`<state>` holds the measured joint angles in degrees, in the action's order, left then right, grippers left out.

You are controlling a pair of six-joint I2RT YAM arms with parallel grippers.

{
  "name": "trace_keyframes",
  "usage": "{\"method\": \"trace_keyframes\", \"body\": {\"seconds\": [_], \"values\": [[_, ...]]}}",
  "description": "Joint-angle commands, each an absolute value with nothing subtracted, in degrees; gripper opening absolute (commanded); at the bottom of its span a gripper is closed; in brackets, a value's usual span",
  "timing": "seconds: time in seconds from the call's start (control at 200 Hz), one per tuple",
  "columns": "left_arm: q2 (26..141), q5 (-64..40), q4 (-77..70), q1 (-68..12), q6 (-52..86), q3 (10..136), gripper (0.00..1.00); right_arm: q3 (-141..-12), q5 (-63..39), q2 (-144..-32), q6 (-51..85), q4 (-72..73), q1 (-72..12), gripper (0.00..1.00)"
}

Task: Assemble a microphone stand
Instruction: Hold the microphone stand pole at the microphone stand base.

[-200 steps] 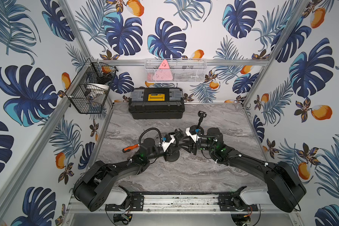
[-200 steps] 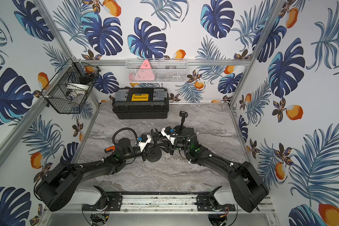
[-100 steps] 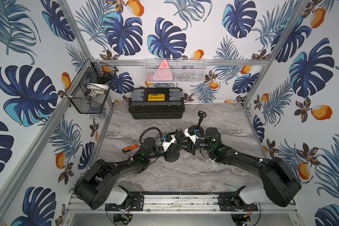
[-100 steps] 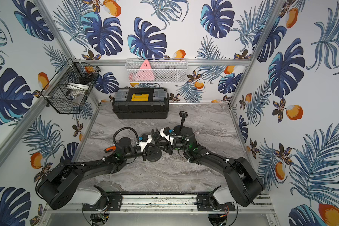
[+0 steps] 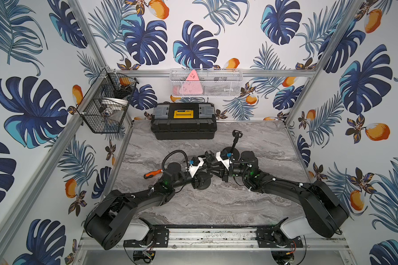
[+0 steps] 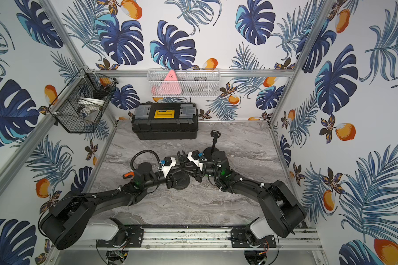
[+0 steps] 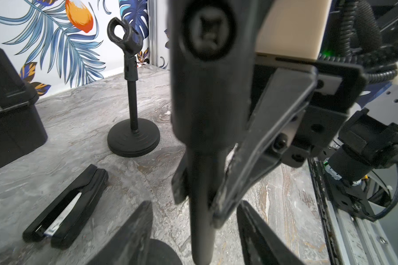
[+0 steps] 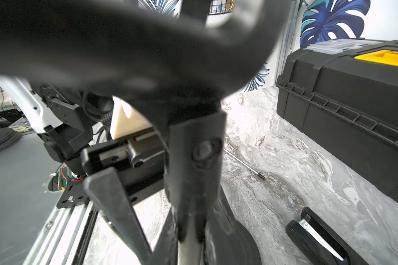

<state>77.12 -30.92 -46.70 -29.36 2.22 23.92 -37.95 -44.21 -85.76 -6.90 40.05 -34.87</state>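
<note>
Right claw (image 8: 190, 231) is pressed together on the slim black metal pole (image 7: 201, 241) of the black microphone stand (image 6: 182, 159), pinching it just under the black plastic clip holder (image 7: 207, 68). Left claw (image 7: 194, 213) is spread, with its fingers (image 7: 133, 229) on either side of the same pole lower down and apart from it. The stand sits mid-table, its round black base (image 5: 202, 182) on the grey marble tabletop (image 5: 216, 206).

Bare marble runs from the two arms to the aluminium front rail (image 5: 216, 235), and more lies open along the right side wall. A black plastic toolbox with a yellow latch (image 5: 184, 121) fills the middle of the back edge. A second black microphone stand (image 5: 235, 142) is upright just behind the right wrist. A flat black stapler (image 7: 67, 206) lies between it and the held stand, and an orange-handled screwdriver (image 5: 152, 174) lies beside the left arm.

In both top views the claws cover the pole, and the arms hide the stapler. Both wrist views cut off where the pole meets the base, so I cannot tell whether it is seated. The clip holder is blurred, being so close to the lenses.
</note>
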Motion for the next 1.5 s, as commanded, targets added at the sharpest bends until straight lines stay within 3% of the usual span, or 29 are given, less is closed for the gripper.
{"method": "trace_keyframes", "body": {"seconds": [0.0,0.27,0.6,0.876,1.166,1.496], "values": [[76.3,-27.2,-48.6,-29.3,2.6,22.4,0.66,-36.4,-44.1,-87.6,-7.5,50.6,-34.9,0.00],[79.0,-26.9,-53.7,-27.9,2.4,18.3,0.68,-36.2,-42.8,-94.7,-5.9,60.7,-35.0,0.00],[94.7,-34.3,-75.0,-22.2,10.2,16.4,0.63,-36.8,-40.5,-102.8,-5.4,68.2,-35.2,0.00],[93.9,-31.1,-70.6,-22.1,8.1,16.4,0.61,-37.2,-39.4,-107.3,-5.1,72.4,-36.1,0.00],[93.6,-29.3,-69.4,-22.2,10.5,15.5,0.51,-37.5,-38.5,-109.4,-5.0,74.4,-37.0,0.00],[96.7,-28.2,-73.5,-22.9,12.6,14.1,0.51,-37.9,-37.9,-110.6,-6.3,73.8,-37.5,0.00]]}}
